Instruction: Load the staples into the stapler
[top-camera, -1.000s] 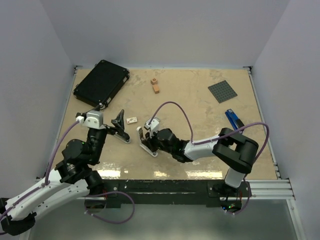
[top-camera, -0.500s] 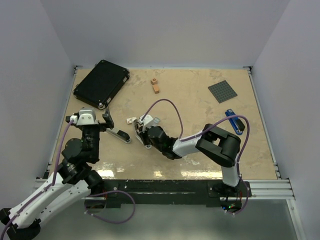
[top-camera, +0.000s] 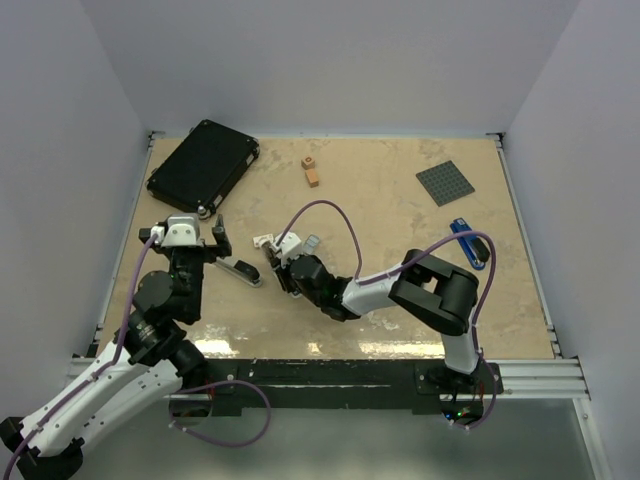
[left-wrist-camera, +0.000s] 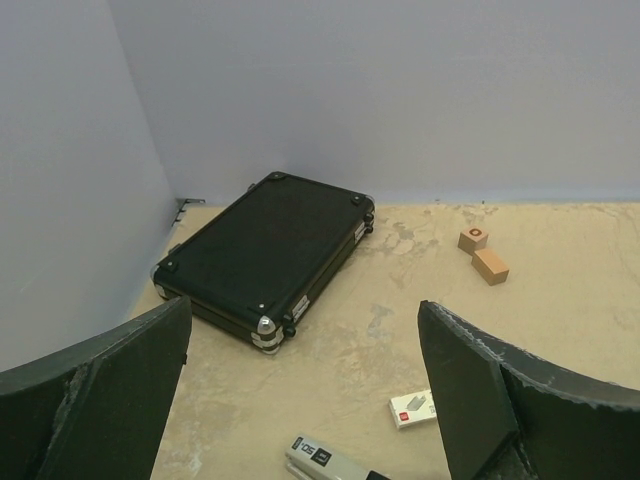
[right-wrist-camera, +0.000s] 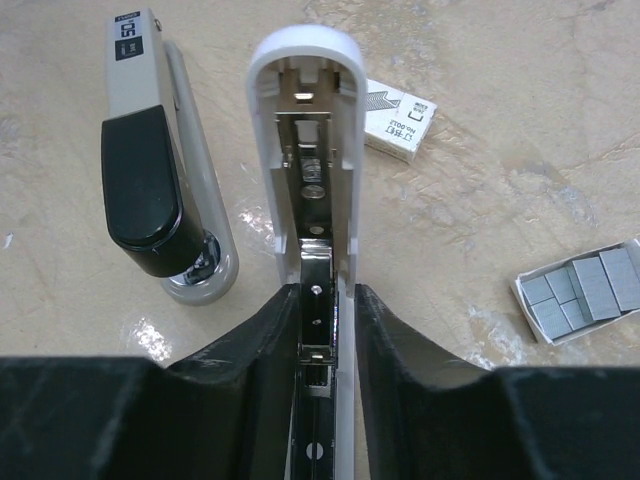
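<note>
Currently stapler (right-wrist-camera: 150, 170) between right pincer's jaws.

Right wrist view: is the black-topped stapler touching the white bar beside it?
Apart. The right wrist view shows a strip of bare table running between the stapler and the white bar along the stapler's whole length.

Left hand (left-wrist-camera: 305, 395) wide (right hand (right-wrist-camera: 325, 300) narrow)
</note>
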